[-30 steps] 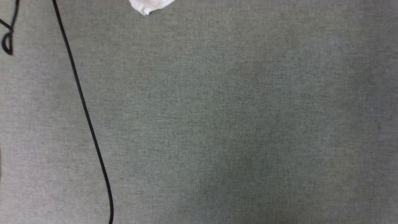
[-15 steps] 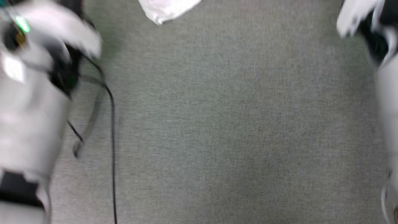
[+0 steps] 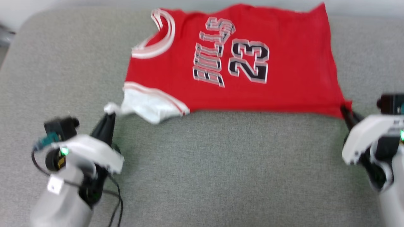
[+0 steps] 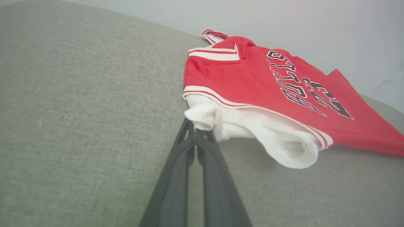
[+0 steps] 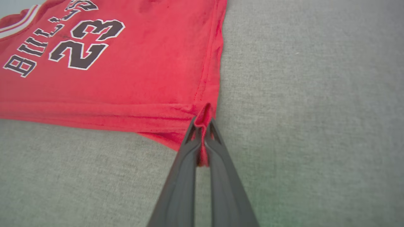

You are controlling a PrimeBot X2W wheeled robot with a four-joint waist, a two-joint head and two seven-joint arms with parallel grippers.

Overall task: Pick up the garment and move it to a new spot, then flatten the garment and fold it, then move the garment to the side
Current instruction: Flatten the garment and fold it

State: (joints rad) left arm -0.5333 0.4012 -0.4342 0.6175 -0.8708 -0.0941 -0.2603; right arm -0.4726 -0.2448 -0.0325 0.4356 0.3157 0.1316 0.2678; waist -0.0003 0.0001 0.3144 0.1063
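Note:
The garment (image 3: pixel 240 60) lies spread on the grey cushion, a red jersey with "23" and black lettering face up, collar to the left, hem to the right. My left gripper (image 3: pixel 109 115) is shut on the tip of its white sleeve (image 4: pixel 202 115) at the near left. My right gripper (image 3: pixel 345 110) is shut on the near hem corner (image 5: pixel 203 118), with red cloth pinched between the fingers. The far sleeve is hidden.
The grey cushion (image 3: pixel 221 164) stretches wide in front of the garment. Its rounded far left corner (image 3: pixel 28 19) meets a pale wall. A black cable (image 3: pixel 116 198) loops beside my left forearm.
The head camera has swung up: bare cushion and a white sleeve tip before, now the whole jersey and both grippers. Both forearms came into view half a second ago.

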